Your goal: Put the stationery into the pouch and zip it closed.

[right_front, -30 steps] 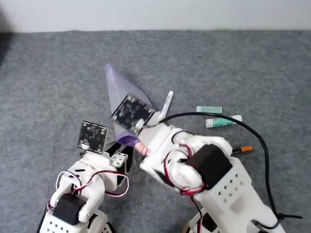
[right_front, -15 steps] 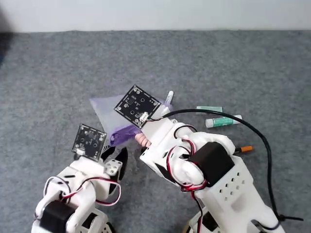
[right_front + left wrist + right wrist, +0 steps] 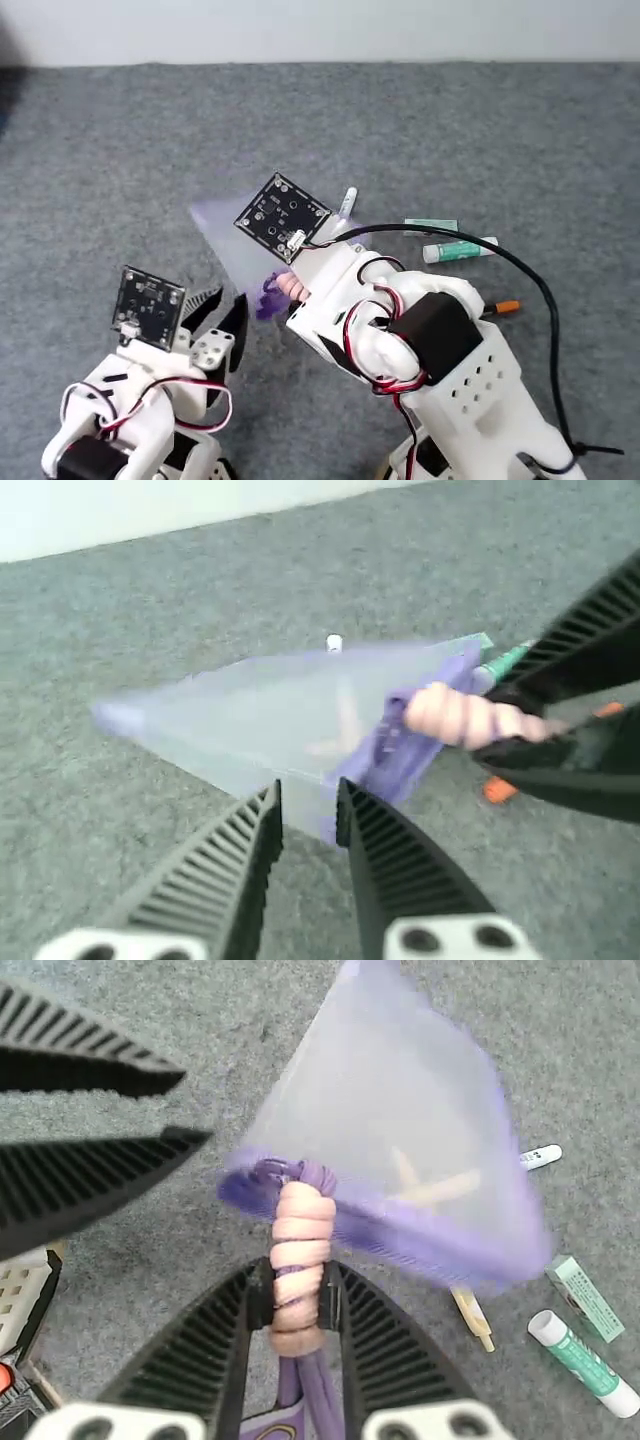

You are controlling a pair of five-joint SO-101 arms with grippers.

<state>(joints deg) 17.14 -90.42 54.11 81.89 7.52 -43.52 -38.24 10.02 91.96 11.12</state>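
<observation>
Over the grey surface, the high view has my left gripper drawn back off the pouch, which now hangs lower — pen and glue stick lie outside. My left wrist shows its jaws slightly apart, empty; my right wrist shows my right gripper pinching the pink pull, so loading is unfinished, I judge.
</observation>
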